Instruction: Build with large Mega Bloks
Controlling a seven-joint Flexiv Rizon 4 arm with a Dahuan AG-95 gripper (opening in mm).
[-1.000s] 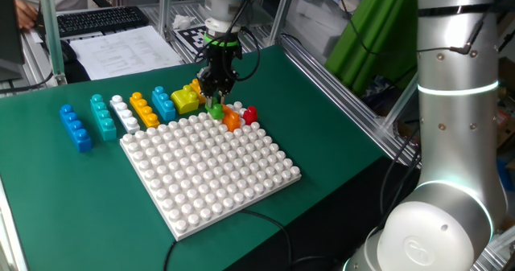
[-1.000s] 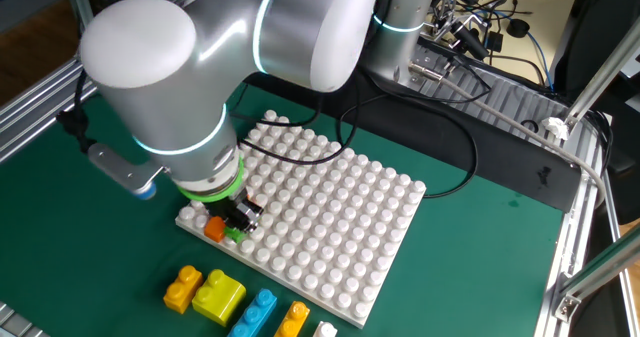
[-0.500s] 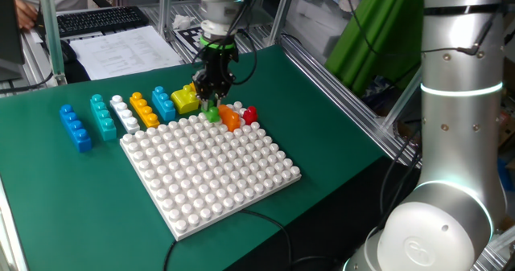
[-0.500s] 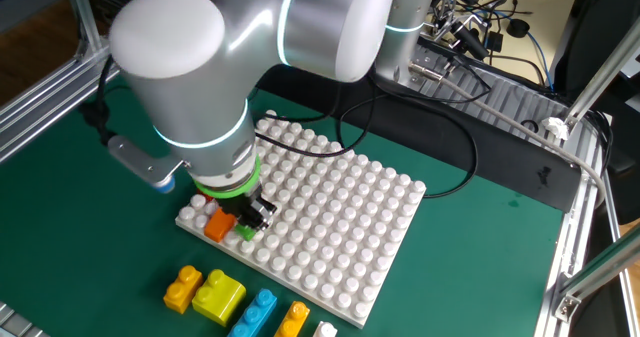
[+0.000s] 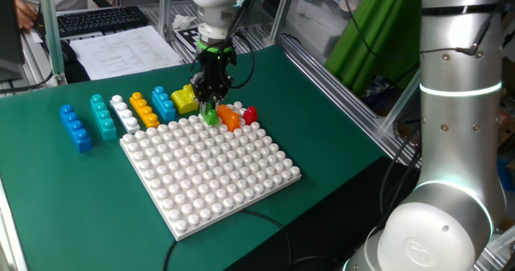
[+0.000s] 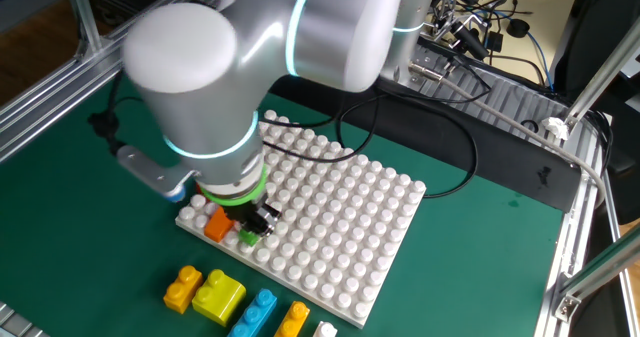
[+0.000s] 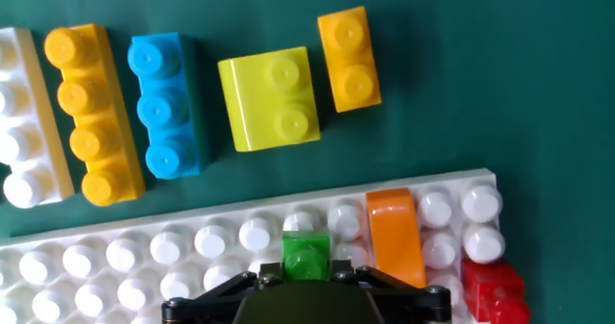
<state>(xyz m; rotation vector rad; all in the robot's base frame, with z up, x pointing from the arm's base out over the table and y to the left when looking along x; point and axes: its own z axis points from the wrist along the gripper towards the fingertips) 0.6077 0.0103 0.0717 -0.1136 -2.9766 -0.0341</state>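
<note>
While lowered over the baseplate's edge row: gripper (image 5: pixel 211 104), fingers pointing down around the green brick (image 7: pixel 307 254)
Grip state: closed on the green brick; fingers visible in one fixed view, only a dark housing edge visible in the hand view, just below the green brick
Green brick: small, one stud showing, held just over the white baseplate (image 5: pixel 211 170) near the edge that faces the loose bricks
Orange brick (image 7: pixel 395 237): smooth-topped, on the baseplate, just beside the green one with a row of studs between
Red brick (image 7: pixel 495 290): at the baseplate's corner, just past the orange one
Yellow block (image 7: pixel 270 98): loose on the green mat (image 5: pixel 322 126), two studs on one side, a smooth slope on the other
Small orange-yellow brick (image 7: pixel 349 59): two studs, just beside the yellow block, apart from it
Light-blue brick (image 7: pixel 165 105): three studs, lying on the mat on the yellow block's other side
Long orange-yellow brick (image 7: pixel 88 112): four studs, next in the row
White brick (image 7: pixel 21 120): at the hand view's left border, partly cut off
Teal brick (image 5: pixel 102 116) and dark-blue brick (image 5: pixel 75 127): farther along the same row, seen only in one fixed view
</note>
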